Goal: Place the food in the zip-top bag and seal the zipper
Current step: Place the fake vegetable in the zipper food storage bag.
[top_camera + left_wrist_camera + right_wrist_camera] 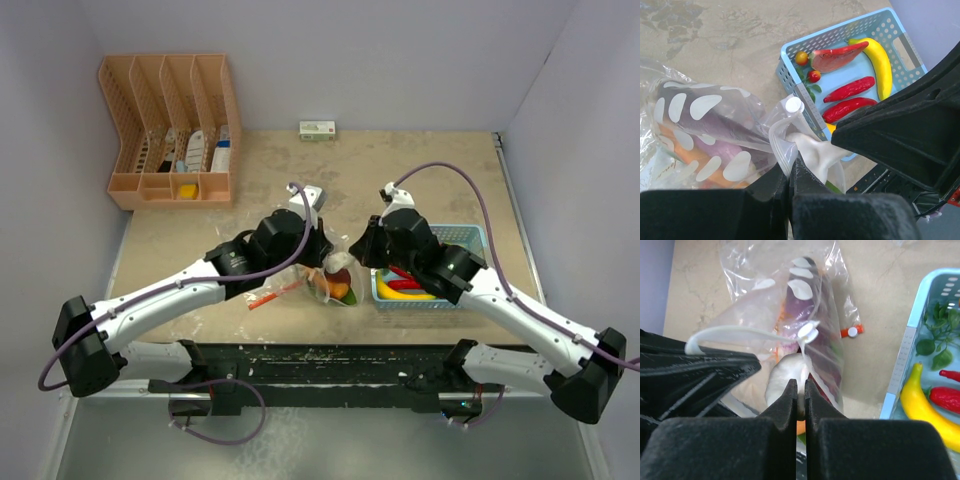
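The clear zip-top bag (335,285) with white dots lies between my two grippers and holds purple and orange pieces (700,130). My left gripper (789,172) is shut on the bag's clear mouth edge. My right gripper (801,390) is shut on a white, garlic-like toy food (782,377) at the bag's mouth. A bit of the red-orange zipper strip (845,333) shows beside the bag, and in the top view (272,297). More food lies in the light blue basket (790,75): a banana (880,60), two red chilis (850,89), a red chunk (837,55), and green leaves (935,335).
The blue basket (470,235) stands just right of the bag, under my right arm. An orange desk organizer (170,130) stands at the back left. A small white box (317,130) lies at the table's far edge. Walls close in on both sides.
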Controlling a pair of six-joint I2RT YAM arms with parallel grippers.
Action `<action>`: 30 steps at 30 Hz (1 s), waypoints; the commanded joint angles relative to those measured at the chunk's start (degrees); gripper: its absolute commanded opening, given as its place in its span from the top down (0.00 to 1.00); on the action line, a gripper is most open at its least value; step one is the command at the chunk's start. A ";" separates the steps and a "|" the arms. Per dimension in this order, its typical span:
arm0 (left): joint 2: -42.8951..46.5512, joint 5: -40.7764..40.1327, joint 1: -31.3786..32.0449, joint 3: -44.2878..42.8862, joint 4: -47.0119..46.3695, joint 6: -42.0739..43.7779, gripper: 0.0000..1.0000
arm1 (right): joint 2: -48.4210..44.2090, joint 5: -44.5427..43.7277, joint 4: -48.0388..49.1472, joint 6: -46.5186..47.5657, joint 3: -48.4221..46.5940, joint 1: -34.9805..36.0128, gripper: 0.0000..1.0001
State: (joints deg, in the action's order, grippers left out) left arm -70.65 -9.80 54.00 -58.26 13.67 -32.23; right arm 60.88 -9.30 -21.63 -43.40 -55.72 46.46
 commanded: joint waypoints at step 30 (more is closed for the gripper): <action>0.78 -0.05 -0.14 -1.76 -1.10 -0.98 1.00 | -1.31 -26.67 -2.50 -6.73 -1.59 18.22 0.38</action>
State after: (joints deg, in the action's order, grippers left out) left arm -72.40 -9.19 53.87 -59.02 14.59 -32.42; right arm 66.13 -37.80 -22.26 -47.99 -57.52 64.71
